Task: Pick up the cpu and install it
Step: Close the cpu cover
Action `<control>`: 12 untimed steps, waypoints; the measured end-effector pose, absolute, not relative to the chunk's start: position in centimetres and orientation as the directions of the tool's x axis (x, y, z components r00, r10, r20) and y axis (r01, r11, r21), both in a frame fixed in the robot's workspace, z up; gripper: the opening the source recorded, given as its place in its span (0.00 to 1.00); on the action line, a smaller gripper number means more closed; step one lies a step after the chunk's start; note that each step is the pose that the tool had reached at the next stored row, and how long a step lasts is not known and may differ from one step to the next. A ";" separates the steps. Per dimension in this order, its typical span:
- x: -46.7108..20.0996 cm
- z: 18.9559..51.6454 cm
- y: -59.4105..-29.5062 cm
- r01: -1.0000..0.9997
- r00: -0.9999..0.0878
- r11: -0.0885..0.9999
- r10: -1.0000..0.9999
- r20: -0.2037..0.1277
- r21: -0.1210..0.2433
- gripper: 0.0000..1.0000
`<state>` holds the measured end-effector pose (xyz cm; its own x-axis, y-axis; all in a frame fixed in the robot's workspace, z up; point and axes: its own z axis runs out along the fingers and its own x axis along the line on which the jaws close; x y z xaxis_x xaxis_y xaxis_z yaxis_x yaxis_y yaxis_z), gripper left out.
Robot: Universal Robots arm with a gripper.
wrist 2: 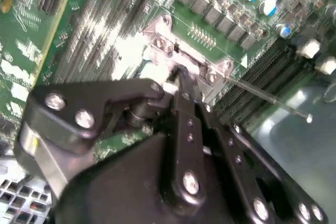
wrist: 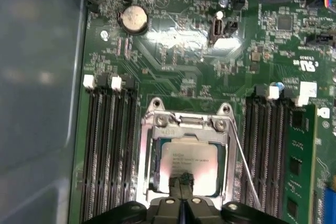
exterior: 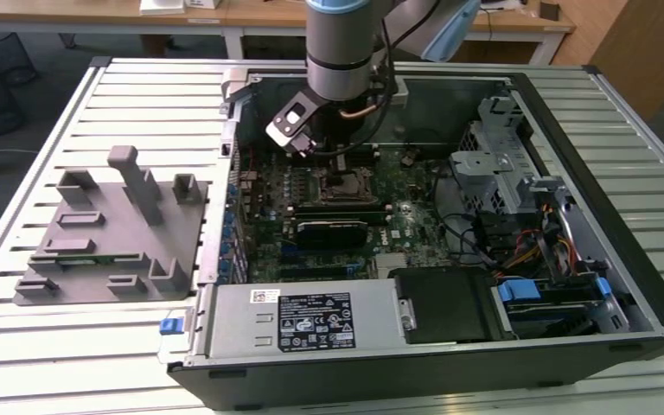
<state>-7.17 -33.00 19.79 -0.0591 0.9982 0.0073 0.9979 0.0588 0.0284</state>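
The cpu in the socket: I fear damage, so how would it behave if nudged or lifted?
The cpu looks like a stiff, flat, metal-topped plate, so it probably won't flex. Its shiny top is likely slippery under the gripper. Lying flat inside the socket frame, it probably can't roll or tip, though a sideways push might scrape it.

A robotics lab or workshop: an opened PC (exterior: 297,320) lies on a slatted metal surface (exterior: 67,354), wooden desks (exterior: 263,13) at twelve o'clock.
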 end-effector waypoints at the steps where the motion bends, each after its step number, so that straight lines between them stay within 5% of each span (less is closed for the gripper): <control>1: -7.1 19.8 -33.0 0.998 -0.059 0.059 0.998 0.008 0.028 0.11; 12: -7.1 21.1 -33.0 0.998 -0.059 0.059 0.998 0.009 0.026 0.11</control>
